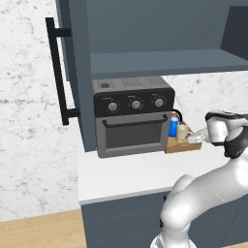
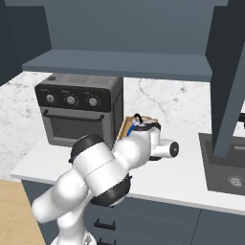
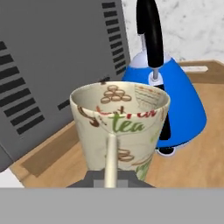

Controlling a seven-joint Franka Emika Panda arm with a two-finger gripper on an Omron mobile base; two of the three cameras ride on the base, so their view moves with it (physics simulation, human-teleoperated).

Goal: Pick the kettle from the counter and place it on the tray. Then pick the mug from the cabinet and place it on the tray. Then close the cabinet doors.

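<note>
1. Hand (image 3: 111,181): I see it clamped narrow on the loop handle of the mug, jaws drawn in tight around the handle at the bottom of the hand view; in the left base view the wrist reaches in from the right toward the tray
2. Mug (image 3: 120,127): beige, printed with brown motifs and the green word "tea", upright, open top toward my camera, held by its handle; I cannot tell whether its base touches the tray. In the left base view I find it (image 1: 182,132) just right of the kettle
3. Kettle (image 3: 175,98): bright blue, rounded, black arched handle, standing upright on the tray, just behind the mug in the hand view; in the left base view (image 1: 174,126) it stands right beside the toaster oven's side
4. Tray (image 3: 205,162): light-brown wood, low raised edges, lying on the desk close against the right side of the toaster oven; seen also from the left base view (image 1: 181,147)
5. Toaster oven (image 1: 131,121): black and grey, three knobs, bar handle, on the desk below the cabinet; its vented side wall fills the left of my hand view
6. Desk (image 1: 131,174): white slab over dark base units
7. Cabinet (image 1: 160,48): slate-blue, above the oven
8. Cabinet door (image 1: 77,72): swung open, long black bar handle, at the left of the left base view
</note>
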